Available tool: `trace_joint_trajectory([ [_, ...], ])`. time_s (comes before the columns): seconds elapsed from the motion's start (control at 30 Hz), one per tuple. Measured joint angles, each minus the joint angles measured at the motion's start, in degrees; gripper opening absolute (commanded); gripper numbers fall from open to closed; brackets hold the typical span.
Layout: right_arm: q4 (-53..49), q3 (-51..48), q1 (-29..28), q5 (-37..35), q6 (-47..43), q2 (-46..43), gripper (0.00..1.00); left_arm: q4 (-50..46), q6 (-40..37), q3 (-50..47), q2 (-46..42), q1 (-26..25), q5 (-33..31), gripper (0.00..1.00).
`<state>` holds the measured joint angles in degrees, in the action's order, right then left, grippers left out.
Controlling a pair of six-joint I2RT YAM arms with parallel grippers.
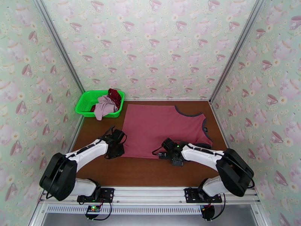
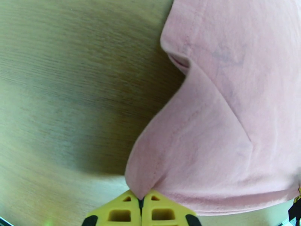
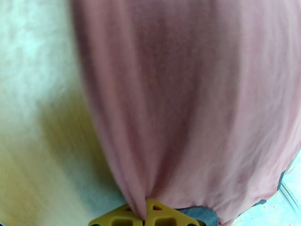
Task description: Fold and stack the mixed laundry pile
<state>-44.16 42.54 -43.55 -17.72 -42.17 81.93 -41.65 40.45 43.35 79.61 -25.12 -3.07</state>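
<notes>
Top external: tank top (image 1: pixel 158 125) flat on surface (image 1: pixel 150 172), left jaws and right jaws each clamped on its six-o'clock hem, presumably for folding toward twelve.

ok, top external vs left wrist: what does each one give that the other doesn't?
Top external: the whole tank top laid out, the right pincer at its near hem, and a green basket holding a pale pink piece and a dotted cloth. Left wrist: the left pincer closed tight on the hem corner, cloth bunching up from it. Both: the tank top, the left pincer and the brown table.
</notes>
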Motion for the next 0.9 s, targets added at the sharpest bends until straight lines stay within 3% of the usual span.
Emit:
trace_joint_trajectory([
  [0.23, -1.4, 0.44, 0.31, 0.55, 0.31, -4.59, 0.0, -1.42, -0.66, 0.15, -1.42, 0.55, 0.04, 0.0],
  [0.9, 5.79, 8.74, 11.76, -0.79, -5.09, 9.05, 0.0, -2.67, -8.13, 21.33, 16.85, 5.25, 0.28, 0.0],
])
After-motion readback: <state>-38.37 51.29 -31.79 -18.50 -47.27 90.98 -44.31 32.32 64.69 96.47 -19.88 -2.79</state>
